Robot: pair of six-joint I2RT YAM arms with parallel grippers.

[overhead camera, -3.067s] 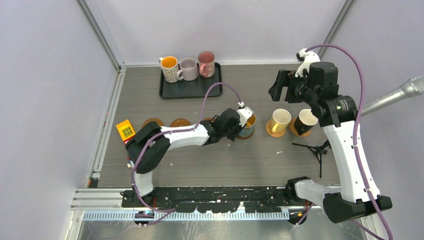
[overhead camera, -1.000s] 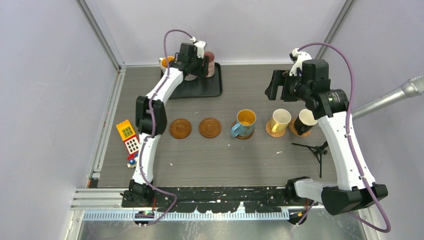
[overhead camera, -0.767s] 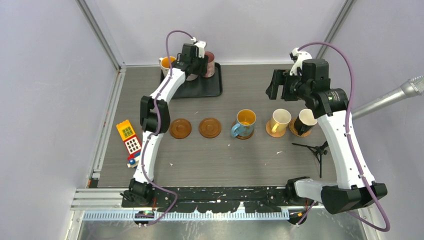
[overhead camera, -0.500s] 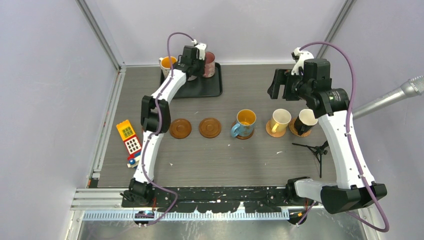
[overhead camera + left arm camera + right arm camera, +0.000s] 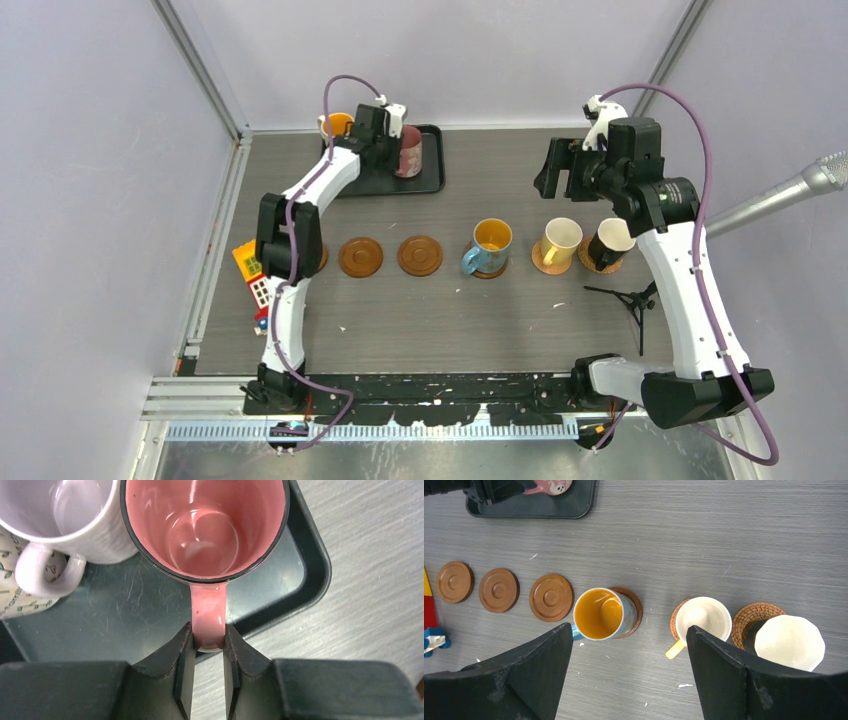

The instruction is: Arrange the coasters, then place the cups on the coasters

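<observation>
So the left gripper (image 5: 207,636) has its jaws pinched narrow on the handle of the pink ceramic mug (image 5: 205,525). The mug is over the far right corner of the flat black rectangular tray (image 5: 125,622), just beside the lilac ceramic mug (image 5: 75,510). Can't tell if its base is off the tray yet.

Key thing: the handle points straight back into the jaws, so the cup body hangs out ahead of the fingers, with its mouth facing the wrist camera. The bare round brown wooden coasters (image 5: 420,255) lie in a row nearer the arm bases, on the left half of the grey wood-grain table (image 5: 500,320). That makes the left arm the nearer one, and I'd guess the carry is a pull back toward them.

The right gripper (image 5: 553,172) hangs wide open, holding nothing, above the right side near the cream-yellow mug (image 5: 562,238).
</observation>
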